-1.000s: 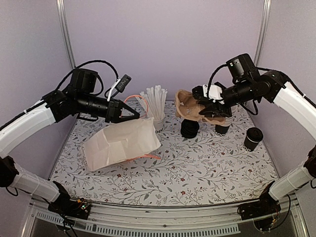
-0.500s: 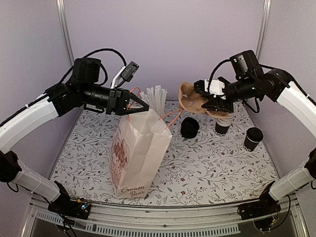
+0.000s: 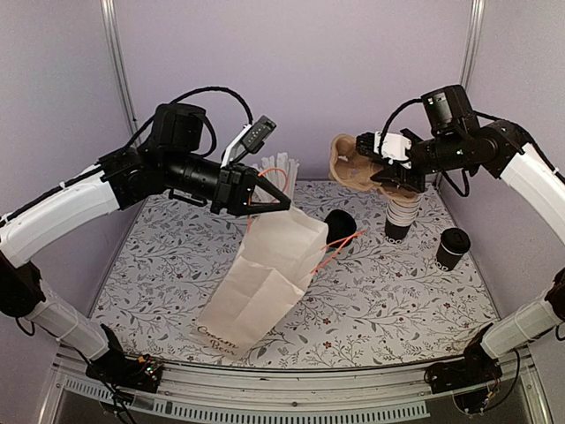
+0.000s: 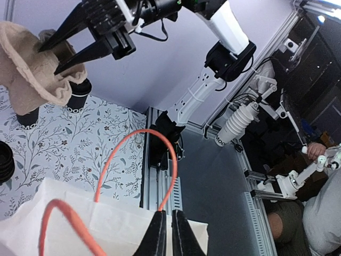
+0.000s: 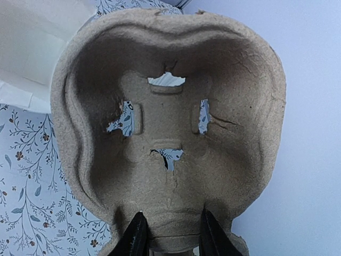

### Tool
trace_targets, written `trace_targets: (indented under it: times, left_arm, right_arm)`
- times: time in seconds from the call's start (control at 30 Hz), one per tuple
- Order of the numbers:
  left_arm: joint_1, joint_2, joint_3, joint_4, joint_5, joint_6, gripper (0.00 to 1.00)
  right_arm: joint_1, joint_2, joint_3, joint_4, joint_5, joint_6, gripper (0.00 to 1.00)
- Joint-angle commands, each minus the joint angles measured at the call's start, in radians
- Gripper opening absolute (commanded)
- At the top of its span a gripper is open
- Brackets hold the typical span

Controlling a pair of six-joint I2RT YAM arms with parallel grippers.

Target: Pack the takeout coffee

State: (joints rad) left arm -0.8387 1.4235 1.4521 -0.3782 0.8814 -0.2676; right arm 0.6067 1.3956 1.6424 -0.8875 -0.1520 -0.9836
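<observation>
The takeout coffee (image 3: 452,247), a black cup with a black lid, stands at the right of the table, apart from both grippers. My left gripper (image 3: 284,205) is shut on the rim of a white paper bag (image 3: 265,283) beside its orange handle (image 4: 160,160). It holds the bag tilted, with the bag's bottom toward the front edge. In the left wrist view the left gripper (image 4: 170,226) pinches the bag's edge (image 4: 96,218). My right gripper (image 3: 381,172) is shut on a brown pulp cup carrier (image 3: 349,163) and holds it in the air at the back. The carrier fills the right wrist view (image 5: 170,122), with the right gripper (image 5: 171,237) clamped on its middle.
A stack of lidless white and black cups (image 3: 399,219) stands under the right gripper. A low black round object (image 3: 340,225) sits behind the bag. White straws (image 3: 281,168) stand at the back, partly hidden by the left gripper. The table has a floral mat (image 3: 397,300).
My left gripper has lifted the hanging bag higher and carried it right, toward the middle; the bag now hangs tilted. My right gripper has raised the carrier a little.
</observation>
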Motion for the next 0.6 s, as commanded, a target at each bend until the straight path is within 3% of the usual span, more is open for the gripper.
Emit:
trace_targets:
  times: [0.0, 0.23, 0.43, 0.57]
  left_arm:
    - [-0.002, 0.043, 0.024, -0.074, -0.048, 0.083, 0.08]
    - [-0.005, 0.083, 0.079, -0.159, -0.012, 0.157, 0.09]
    - [0.023, 0.024, 0.064, -0.268, -0.251, 0.186, 0.09]
    - [0.025, -0.019, 0.076, -0.346, -0.432, 0.191, 0.26]
  right_arm:
    - [-0.017, -0.055, 0.022, 0.02, 0.033, 0.003, 0.28]
    - [-0.063, -0.097, -0.001, 0.027, 0.051, 0.008, 0.29]
    - [-0.064, -0.109, -0.058, 0.041, 0.037, 0.012, 0.29]
    - [-0.064, -0.099, -0.069, 0.05, 0.016, 0.016, 0.29]
